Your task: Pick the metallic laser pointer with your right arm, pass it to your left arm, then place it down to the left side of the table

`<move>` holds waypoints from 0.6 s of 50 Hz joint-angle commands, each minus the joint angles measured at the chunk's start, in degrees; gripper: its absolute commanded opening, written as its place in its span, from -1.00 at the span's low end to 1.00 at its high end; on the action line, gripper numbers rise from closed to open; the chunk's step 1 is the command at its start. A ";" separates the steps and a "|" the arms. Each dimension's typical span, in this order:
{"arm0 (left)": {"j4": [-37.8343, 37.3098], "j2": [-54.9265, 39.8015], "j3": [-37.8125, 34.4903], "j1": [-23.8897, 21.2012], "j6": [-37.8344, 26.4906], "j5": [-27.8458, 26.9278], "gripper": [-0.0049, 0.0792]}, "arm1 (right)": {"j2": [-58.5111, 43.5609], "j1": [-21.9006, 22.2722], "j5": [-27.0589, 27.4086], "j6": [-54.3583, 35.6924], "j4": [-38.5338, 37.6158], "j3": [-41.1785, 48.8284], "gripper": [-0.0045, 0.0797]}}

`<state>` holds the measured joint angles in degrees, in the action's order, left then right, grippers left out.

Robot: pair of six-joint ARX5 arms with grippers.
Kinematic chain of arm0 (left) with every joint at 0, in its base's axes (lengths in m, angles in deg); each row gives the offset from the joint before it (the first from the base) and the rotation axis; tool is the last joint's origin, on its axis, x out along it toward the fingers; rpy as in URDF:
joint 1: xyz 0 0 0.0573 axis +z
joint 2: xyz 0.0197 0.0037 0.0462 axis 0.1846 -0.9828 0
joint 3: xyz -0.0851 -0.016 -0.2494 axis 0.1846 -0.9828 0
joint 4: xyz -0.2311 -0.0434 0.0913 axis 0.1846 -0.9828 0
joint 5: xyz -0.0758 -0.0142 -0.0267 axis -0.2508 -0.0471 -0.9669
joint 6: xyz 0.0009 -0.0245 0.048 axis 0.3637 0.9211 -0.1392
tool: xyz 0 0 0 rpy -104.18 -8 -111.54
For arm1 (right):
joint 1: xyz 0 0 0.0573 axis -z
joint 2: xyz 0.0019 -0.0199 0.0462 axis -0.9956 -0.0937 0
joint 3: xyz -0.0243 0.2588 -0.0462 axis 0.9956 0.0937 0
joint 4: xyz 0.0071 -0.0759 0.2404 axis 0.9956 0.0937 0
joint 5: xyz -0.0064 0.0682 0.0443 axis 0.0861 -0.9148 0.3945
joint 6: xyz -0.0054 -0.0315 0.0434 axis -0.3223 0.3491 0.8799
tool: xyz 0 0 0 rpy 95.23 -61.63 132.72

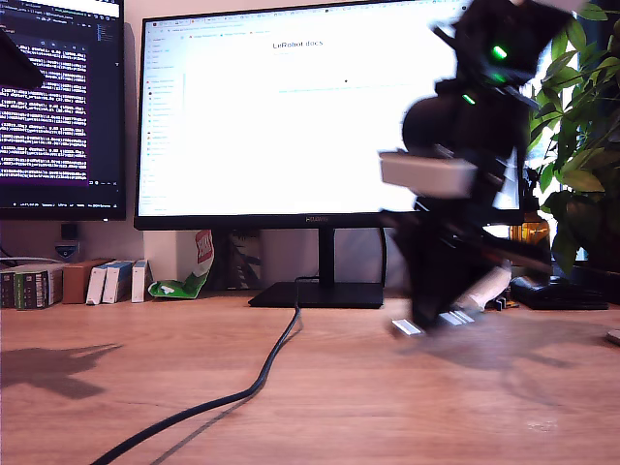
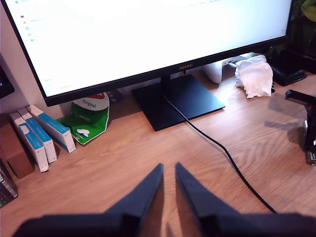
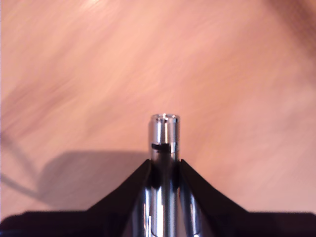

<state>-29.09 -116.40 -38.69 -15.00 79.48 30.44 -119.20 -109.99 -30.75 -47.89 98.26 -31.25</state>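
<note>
The metallic laser pointer is a silver ribbed cylinder sticking out past the black fingers of my second gripper, which is shut on it. In the exterior view this arm is motion-blurred at the view's right, with a white block and green lights. My second gripper holds the pointer just above the wood-grain table. My first gripper hovers over the table facing the monitor, its fingers almost together with nothing between them. From there the pointer shows at the frame's edge.
A black cable runs from the monitor stand toward the table's front. Small boxes and a green pouch line the back at the exterior view's left. A plant and crumpled white tissue stand at its right.
</note>
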 commanded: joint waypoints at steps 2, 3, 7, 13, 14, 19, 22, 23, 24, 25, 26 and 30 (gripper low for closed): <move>1.01 -0.22 0.24 0.07 0.55 -0.11 -0.72 | 3.39 -1.44 -2.60 5.79 -1.20 -3.65 -0.92; 1.29 -0.22 0.24 0.07 1.14 -0.22 -0.70 | 3.56 -1.60 -3.21 6.67 -1.49 -4.35 -0.92; 3.21 -0.28 0.24 0.07 5.03 -1.51 -0.56 | 4.52 -2.47 -6.91 14.08 -3.04 -7.80 -0.92; 7.54 -0.70 0.24 0.07 10.29 -4.04 -0.52 | 4.72 -3.98 -12.39 27.21 -4.50 -14.10 -0.92; 8.22 -0.72 0.24 0.07 11.02 -4.44 -0.52 | 4.72 -4.20 -13.29 29.59 -4.66 -15.02 -0.92; 11.72 -1.03 0.24 0.07 15.91 -7.82 -0.31 | 4.72 -5.46 -17.86 41.48 -5.53 -19.61 -0.92; 13.86 -1.51 0.24 0.07 21.18 -9.73 -0.25 | 4.72 -5.88 -20.98 48.35 -6.19 -21.86 -0.92; 14.53 -1.70 0.24 0.07 21.81 -10.58 -0.24 | 4.72 -5.97 -22.38 50.47 -6.49 -22.51 -0.92; 15.15 -1.77 0.24 0.07 21.81 -11.23 -0.23 | 4.72 -6.03 -23.76 52.89 -6.78 -23.04 -0.92; 15.52 -1.77 0.24 0.07 23.23 -12.02 -0.22 | 4.72 -6.03 -25.11 54.99 -7.15 -23.74 -0.92; 16.26 -1.86 0.24 0.07 23.82 -12.79 -0.22 | 4.72 -6.08 -25.75 57.24 -7.45 -24.28 -0.92; 19.82 -2.91 0.24 0.07 25.99 -16.76 -0.22 | 4.72 -6.14 -31.32 64.50 -8.79 -26.14 -0.92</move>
<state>-11.47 -118.61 -38.69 -15.00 104.31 15.58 -116.05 -115.87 -59.47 11.98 90.39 -56.34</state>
